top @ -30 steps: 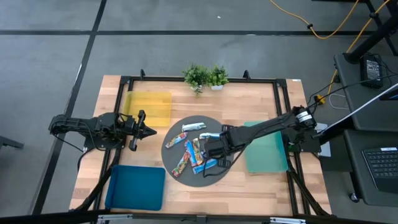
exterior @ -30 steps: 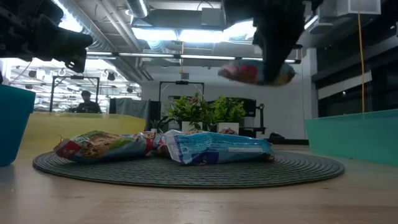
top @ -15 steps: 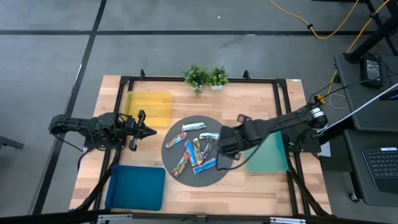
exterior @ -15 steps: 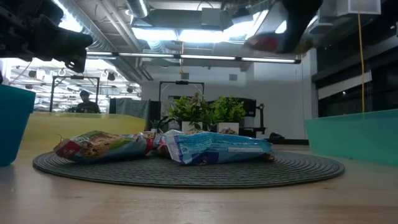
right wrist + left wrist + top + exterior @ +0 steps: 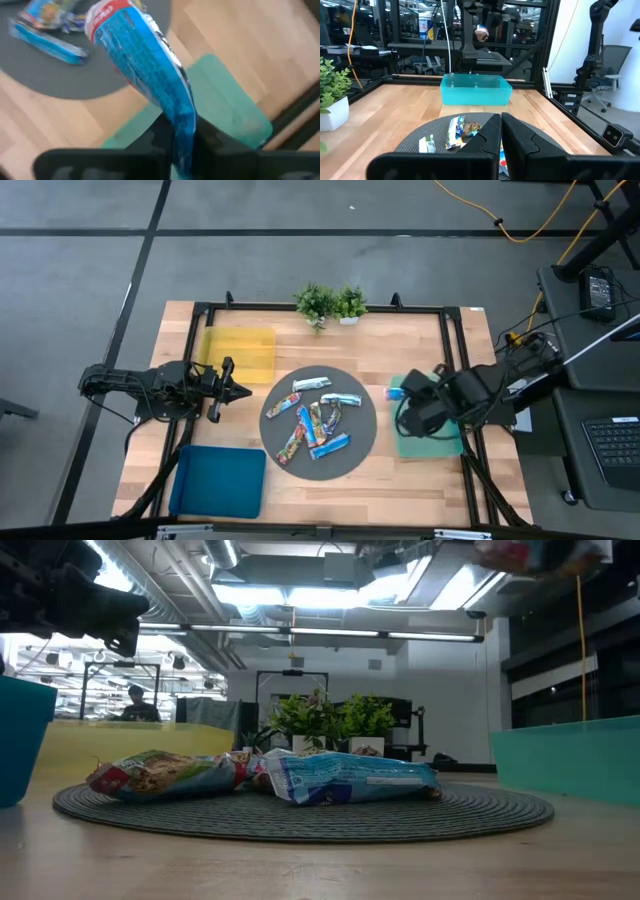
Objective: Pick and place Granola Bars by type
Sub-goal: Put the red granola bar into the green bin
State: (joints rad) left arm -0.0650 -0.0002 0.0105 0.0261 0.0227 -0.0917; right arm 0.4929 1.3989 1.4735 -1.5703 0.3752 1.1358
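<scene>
Right gripper [image 5: 181,142] pinched tight on a blue granola bar [image 5: 145,65], hanging over the green bin [image 5: 432,442]; left gripper [image 5: 240,390] closed, empty.

**No words to read**

The blue granola bar [image 5: 145,70] held up close has small print on its wrapper and a red patch at one end, but the letters are too blurry to read. The bars [image 5: 265,778] lying on the round dark mat [image 5: 300,812] have bright pictures and tiny marks, yet no word or number comes out clear. No signs or labels can be read anywhere else.
</scene>
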